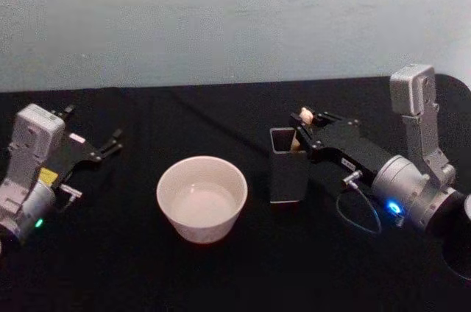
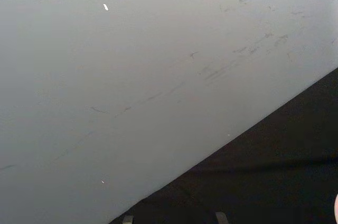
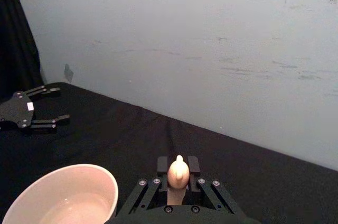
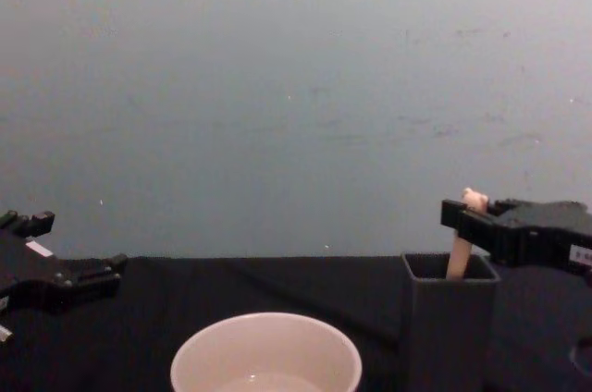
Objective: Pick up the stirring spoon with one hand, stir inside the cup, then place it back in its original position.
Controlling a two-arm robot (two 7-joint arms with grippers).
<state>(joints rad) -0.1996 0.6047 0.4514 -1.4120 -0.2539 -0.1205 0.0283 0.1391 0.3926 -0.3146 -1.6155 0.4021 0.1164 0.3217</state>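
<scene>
On the black table [image 1: 221, 282] the tall dark holder [image 1: 285, 168] stands just beside the round cream cup [image 1: 202, 198], on the robot's right side of it. The spoon [image 1: 303, 126] is standing in the holder, leaning a little, and its pale handle with the small round knob sticks up over the rim. The right gripper [image 1: 305, 129] has reached in from the right and is at the top of the handle. From the right wrist view, its two fingers [image 3: 163, 165] sit on each side of the knob, pressed close on the handle, so it looks like it is holding the spoon. The left gripper [image 1: 110, 143] rests well away on the left, with its fingers apart and nothing in them. I think the put-back step is on now. Next the right gripper has to open and let go of the spoon, so that it stays in the holder.
</scene>
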